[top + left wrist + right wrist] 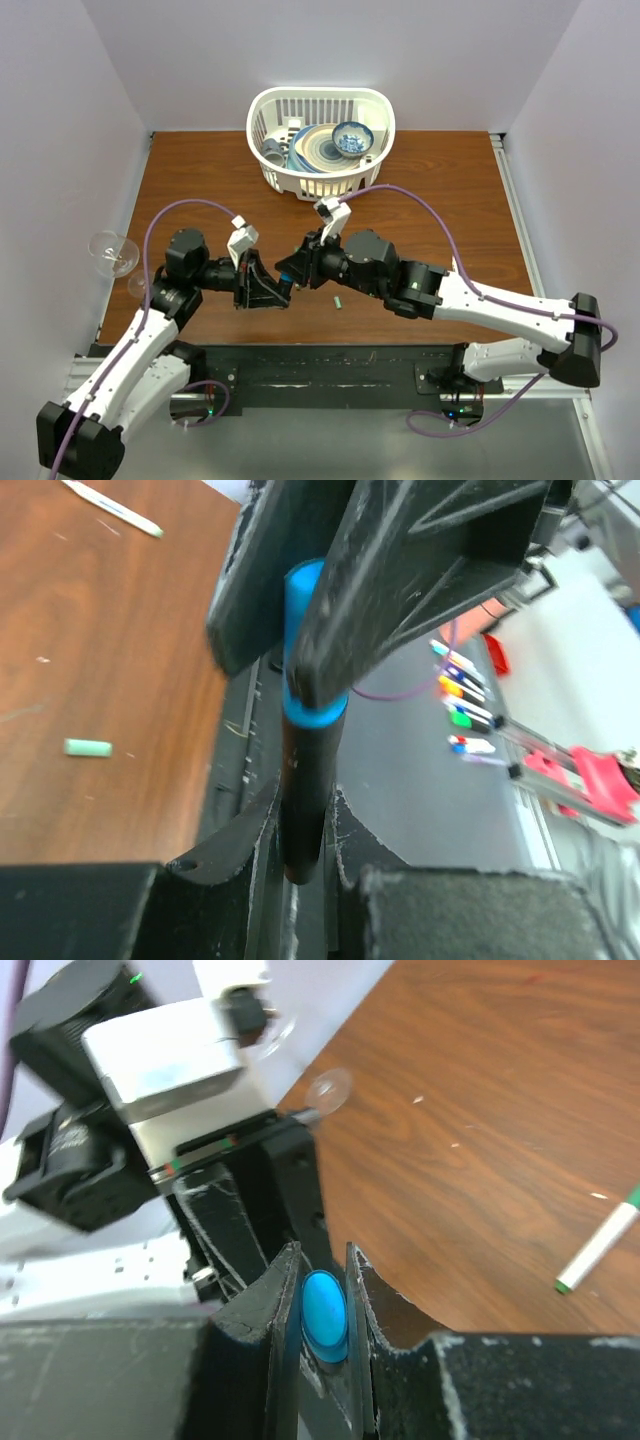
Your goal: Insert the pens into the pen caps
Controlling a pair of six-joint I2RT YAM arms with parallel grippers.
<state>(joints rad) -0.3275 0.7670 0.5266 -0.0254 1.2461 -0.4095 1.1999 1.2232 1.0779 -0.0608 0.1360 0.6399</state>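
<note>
Black pen [306, 765] clamped tight in the left claw [305, 815] — its blue cap [323, 1312] pinched fast in the right claw [322, 1260].

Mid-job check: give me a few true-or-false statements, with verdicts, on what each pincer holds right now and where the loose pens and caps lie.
1. The left pincer is shut on a dark pen. True.
2. The right pincer is open and holds nothing. False: it is shut on the blue cap at the end of that dark pen.
3. A green cap lies loose on the table, touched by neither pincer. True.
4. The white pen stands in the basket. False: it lies flat on the table, and the basket at the far edge holds dishes.
</note>
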